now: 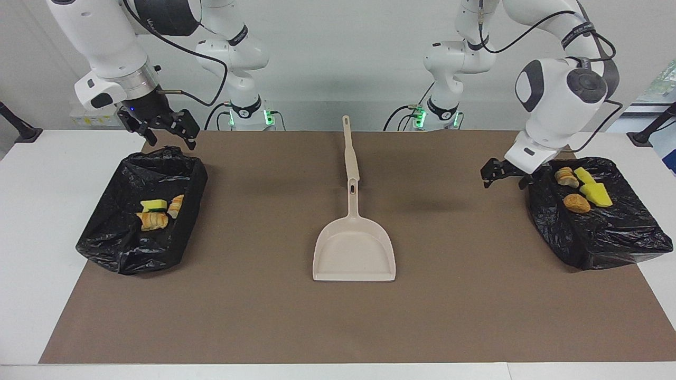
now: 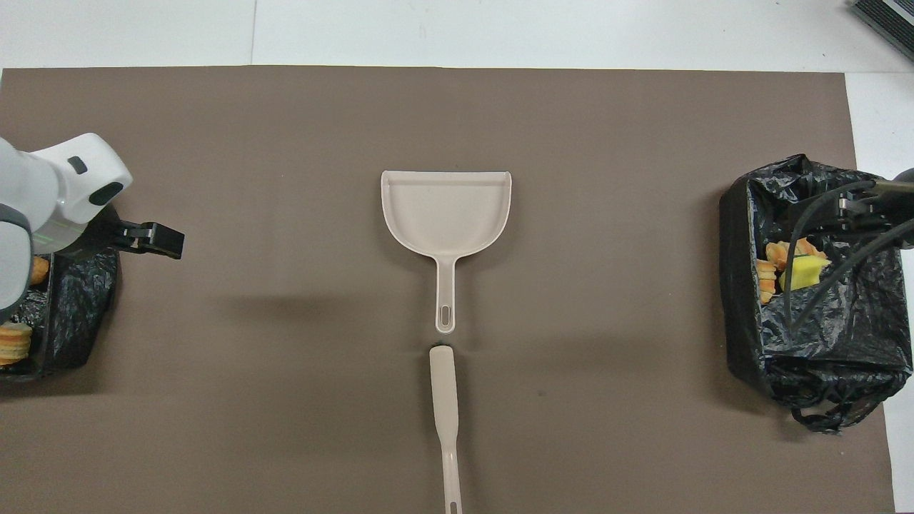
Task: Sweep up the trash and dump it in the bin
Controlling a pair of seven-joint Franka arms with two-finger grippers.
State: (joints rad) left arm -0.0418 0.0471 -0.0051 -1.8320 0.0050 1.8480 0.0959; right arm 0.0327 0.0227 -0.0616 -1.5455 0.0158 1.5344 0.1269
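Plainly, in the facing view the sweeping looked done: trash (image 1: 582,191) lay in the bin (image 1: 597,232) beside the released, empty left gripper (image 1: 508,176), and more in the bin (image 1: 137,243) below the released right gripper (image 1: 168,130). Overhead, the empty dustpan (image 2: 446,214) and brush (image 2: 444,400) lay well apart from both; next, I judged, parking the arms.

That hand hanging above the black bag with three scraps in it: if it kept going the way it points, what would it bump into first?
Probably the rim of the black bag below it. The right hand, open, points down over the bag's side edge nearest the mat's middle, so the scraps look clear of its line, though depth is hard to judge.
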